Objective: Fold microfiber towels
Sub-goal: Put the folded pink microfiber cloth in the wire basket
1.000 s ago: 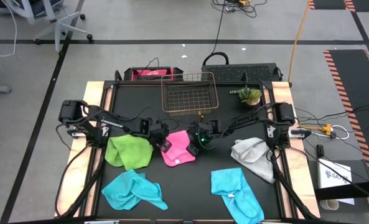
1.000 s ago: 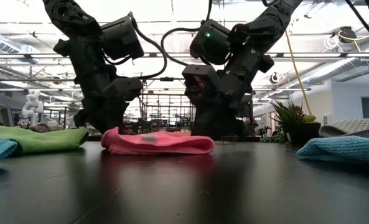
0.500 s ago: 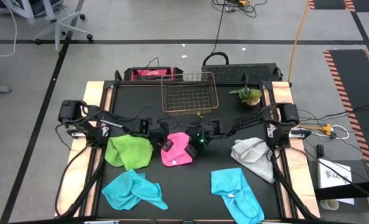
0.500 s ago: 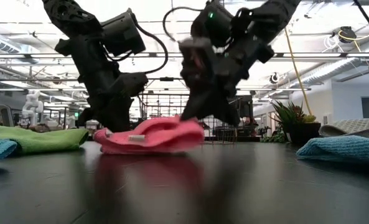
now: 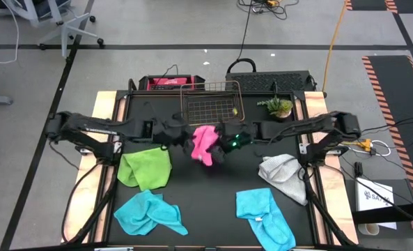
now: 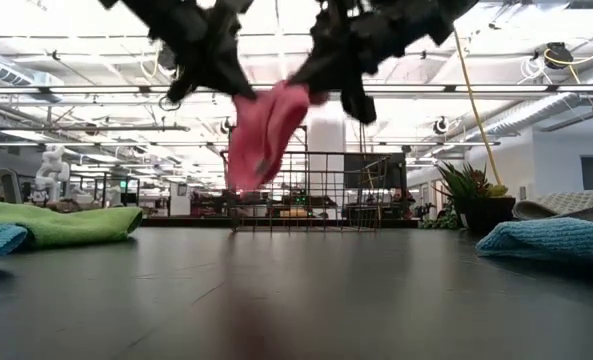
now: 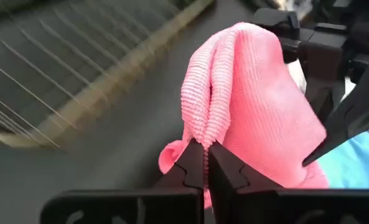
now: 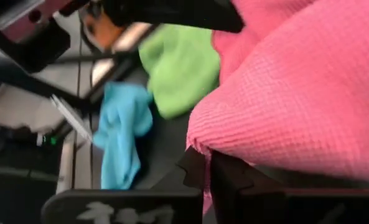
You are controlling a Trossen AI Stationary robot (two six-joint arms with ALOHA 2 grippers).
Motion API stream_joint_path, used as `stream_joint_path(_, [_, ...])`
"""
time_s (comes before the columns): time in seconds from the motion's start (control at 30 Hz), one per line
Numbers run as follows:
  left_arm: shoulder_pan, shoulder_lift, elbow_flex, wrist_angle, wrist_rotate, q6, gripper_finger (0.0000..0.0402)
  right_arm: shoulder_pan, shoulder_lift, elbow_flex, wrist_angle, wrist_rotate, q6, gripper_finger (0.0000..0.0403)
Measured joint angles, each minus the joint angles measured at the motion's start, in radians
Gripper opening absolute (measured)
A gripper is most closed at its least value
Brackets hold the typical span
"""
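From above, both robot arms meet over the middle of the dark worktop (image 5: pixel 213 195), the left hand (image 5: pixel 186 141) and the right hand (image 5: pixel 219 144) each clenched on an edge of the pink towel (image 5: pixel 205 143), which hangs bunched between them just in front of the wire basket (image 5: pixel 212 104). The green towel (image 5: pixel 146 169) lies flat at the left, a blue towel (image 5: pixel 149 213) crumpled near the front-left corner, a second blue towel (image 5: pixel 264 215) at the front right, and the grey towel (image 5: pixel 283 176) by the right edge. A small potted plant (image 5: pixel 278 107) stands beside the basket.

At worktop level, the pink towel (image 6: pixel 264 135) dangles clear of the surface, pinched at its top from either side by the two hands; the basket (image 6: pixel 306 192) shows behind it.

The left wrist camera shows that arm's hand (image 7: pixel 205 171) closed tight on a fold of the pink towel (image 7: pixel 259 112).

The right wrist camera shows its own hand (image 8: pixel 208 177) shut on the pink towel (image 8: pixel 296 106), with the green towel (image 8: pixel 181 65) and a blue towel (image 8: pixel 122 134) on the worktop below.
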Motion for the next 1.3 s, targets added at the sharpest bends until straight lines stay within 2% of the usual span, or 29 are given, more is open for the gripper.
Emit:
stream_joint_path(0.2, [0.065, 0.016, 0.223, -0.131, -0.058, 0.18, 0.0003, -0.071, -0.121, 0.002, 0.024, 0.06, -0.108, 0.0])
stream_joint_path(0.37, [0.158, 0.039, 0.326, -0.16, -0.062, 0.286, 0.0003, -0.176, -0.15, 0.002, 0.029, 0.057, -0.178, 0.0])
stream_joint_path(0.57, [0.279, 0.09, 0.337, -0.179, 0.0, 0.316, 0.0003, -0.308, -0.139, 0.001, 0.017, 0.028, -0.214, 0.0])
stream_joint_path(0.87, [0.396, 0.265, 0.338, -0.042, 0.132, 0.341, 0.0003, -0.445, -0.077, 0.001, -0.042, 0.001, -0.239, 0.0])
stream_joint_path(1.3, [0.473, 0.431, 0.34, -0.012, 0.256, 0.35, 0.0006, -0.467, 0.13, 0.001, -0.047, -0.081, -0.224, 0.0])
